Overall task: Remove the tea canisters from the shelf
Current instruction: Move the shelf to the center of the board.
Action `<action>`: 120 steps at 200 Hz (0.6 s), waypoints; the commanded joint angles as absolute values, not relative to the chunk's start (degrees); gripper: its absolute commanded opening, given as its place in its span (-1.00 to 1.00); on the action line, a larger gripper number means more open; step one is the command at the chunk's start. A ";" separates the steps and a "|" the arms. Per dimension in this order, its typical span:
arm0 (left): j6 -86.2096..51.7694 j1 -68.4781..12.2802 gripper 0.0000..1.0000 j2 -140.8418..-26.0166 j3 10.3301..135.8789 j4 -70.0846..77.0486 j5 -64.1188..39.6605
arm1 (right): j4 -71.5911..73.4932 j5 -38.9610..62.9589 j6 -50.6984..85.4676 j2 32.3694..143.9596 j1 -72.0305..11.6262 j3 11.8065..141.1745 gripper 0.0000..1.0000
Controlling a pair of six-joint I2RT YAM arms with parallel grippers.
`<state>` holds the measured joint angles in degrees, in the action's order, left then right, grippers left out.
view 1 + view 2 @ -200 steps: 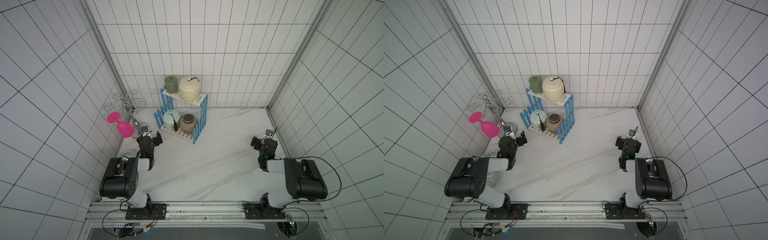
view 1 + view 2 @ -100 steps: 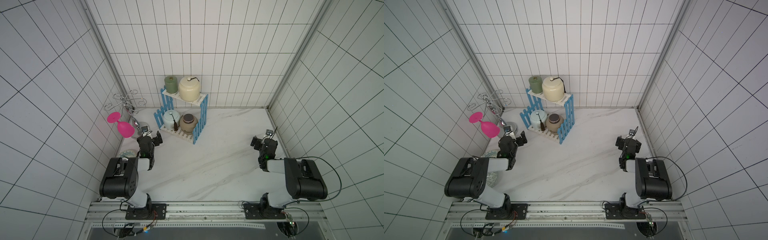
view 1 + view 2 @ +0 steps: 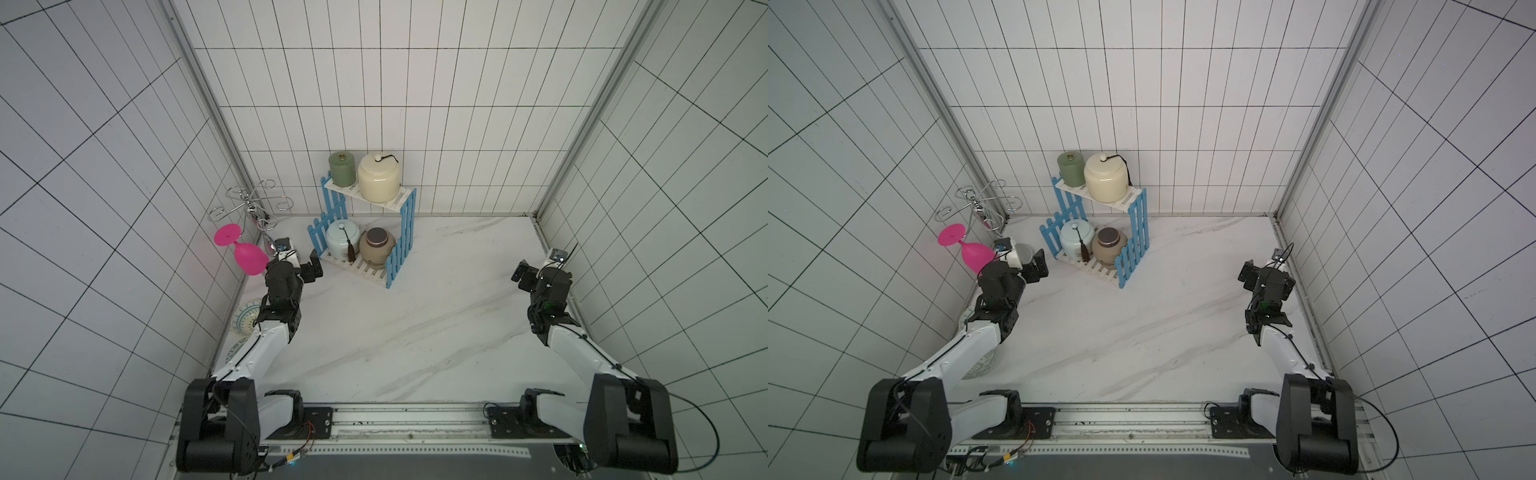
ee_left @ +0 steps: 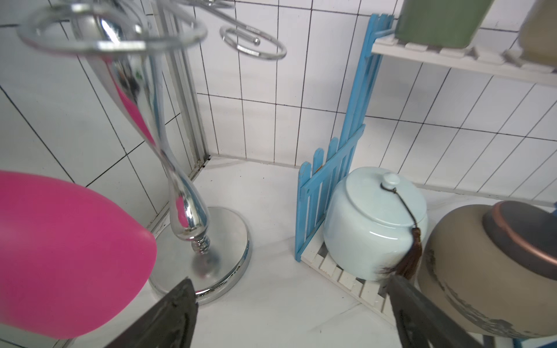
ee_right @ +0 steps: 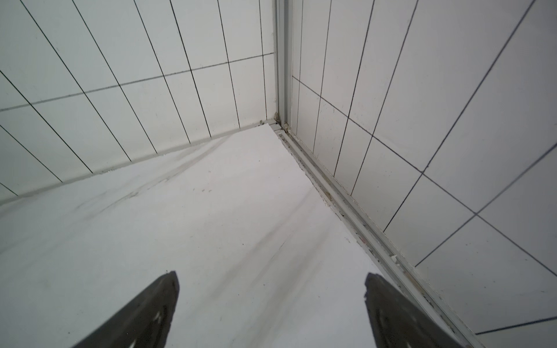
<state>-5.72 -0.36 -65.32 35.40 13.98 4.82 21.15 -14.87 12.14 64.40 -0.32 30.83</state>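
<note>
The left arm (image 3: 282, 286) holds its jaws spread wide and empty. In the left wrist view only bare white tabletop (image 4: 271, 301) lies in the gap. Behind these jaws, partly under the forearm, a patterned bowl (image 3: 245, 320) rests on the tabletop.

Just ahead of one finger (image 4: 422, 319) begins the shelf (image 4: 325, 186), with its lower slatted board on the tabletop. On this board the pale-blue jar with the dark tassel stands nearest to the jaws. The tan-brown jar with the dark lid is just beside it, and the tassel hangs down between the two.

Ahead of the other finger (image 4: 168, 316) is the round base of the chrome glass stand (image 4: 205, 250). A pink wine glass (image 4: 60, 250) hangs from it bowl-down, close to that finger.

Higher and farther from the jaws, on the upper board, the sage-green cylinder (image 3: 342, 168) and the cream round jar (image 3: 379, 178) stand just beside each other, near the back wall.

The right arm (image 3: 548, 291) also has its jaws spread with nothing in them. They are well apart from the shelf and face a tiled corner over bare tabletop.
</note>
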 commanded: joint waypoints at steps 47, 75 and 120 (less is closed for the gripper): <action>-5.21 1.48 0.99 -53.69 42.38 -15.28 -2.55 | -9.66 -5.40 33.74 57.58 -2.90 41.45 0.98; -3.92 5.04 0.98 -51.25 39.00 -11.50 -8.29 | -14.88 -9.02 36.21 58.46 -9.75 44.60 0.98; -3.85 6.74 0.99 -50.56 35.61 -8.70 -11.13 | -21.10 -14.68 44.09 64.89 -22.98 51.51 0.98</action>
